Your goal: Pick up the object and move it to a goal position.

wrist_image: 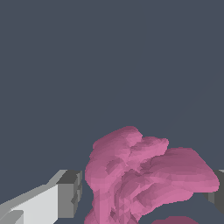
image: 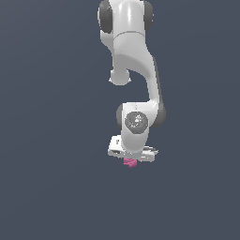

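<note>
The white Franka arm hangs straight down, and the pink-magenta lumpy object sits directly beneath its tool. In the wrist view the object fills the space between the two fingers — one side touches the far finger, while a narrow gap shows at the other. The tool is partly spread around it; whether it pinches, I cannot tell.

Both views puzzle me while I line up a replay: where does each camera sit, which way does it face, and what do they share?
Exterior view: off the arm, facing the white arm; the pincer hangs over the pink blob.
Wrist view: on the wrist, looking along the fingers at the blob close between them.
Shared: blob and pincer.
</note>
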Tool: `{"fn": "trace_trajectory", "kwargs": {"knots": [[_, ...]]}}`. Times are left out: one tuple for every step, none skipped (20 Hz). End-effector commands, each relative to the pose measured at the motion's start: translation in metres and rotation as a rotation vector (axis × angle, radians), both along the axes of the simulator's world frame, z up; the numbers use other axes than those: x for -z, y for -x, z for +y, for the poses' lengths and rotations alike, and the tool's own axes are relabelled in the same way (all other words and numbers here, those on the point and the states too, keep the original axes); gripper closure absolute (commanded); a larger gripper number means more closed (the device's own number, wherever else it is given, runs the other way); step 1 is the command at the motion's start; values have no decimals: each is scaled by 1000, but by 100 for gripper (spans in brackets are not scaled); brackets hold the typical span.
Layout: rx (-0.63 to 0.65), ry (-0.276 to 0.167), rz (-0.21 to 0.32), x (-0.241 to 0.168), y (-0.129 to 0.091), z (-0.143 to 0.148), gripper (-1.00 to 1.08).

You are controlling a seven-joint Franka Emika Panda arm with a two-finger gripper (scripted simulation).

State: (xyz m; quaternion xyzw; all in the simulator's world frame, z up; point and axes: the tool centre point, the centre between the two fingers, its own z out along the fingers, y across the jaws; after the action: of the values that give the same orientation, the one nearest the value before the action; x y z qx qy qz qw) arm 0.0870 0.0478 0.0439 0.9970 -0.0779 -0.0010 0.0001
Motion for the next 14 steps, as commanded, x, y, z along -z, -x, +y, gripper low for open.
{"fn": "trace_trajectory", "kwargs": {"knots": [[0,0,-2,5,-1,0,-92],[0,0,-2,5,-1,0,-92],[0,0,-2,4,-2,0,-92],[0,0,-2,4,-2,0,-92],[0,0,-2,4,-2,0,108],[0,0,-2,4,-2,0,108],[0,0,-2,4,-2,0,108],[0,0,-2,4,-2,0,108],[0,0,-2,4,-2,0,108],[0,0,-2,4,-2,0,108],[0,0,-2,4,-2,0,108],[0,0,-2,4,-2,0,108],[0,0,-2,4,-2,0,108],[0,0,-2,4,-2,0,108]]}}
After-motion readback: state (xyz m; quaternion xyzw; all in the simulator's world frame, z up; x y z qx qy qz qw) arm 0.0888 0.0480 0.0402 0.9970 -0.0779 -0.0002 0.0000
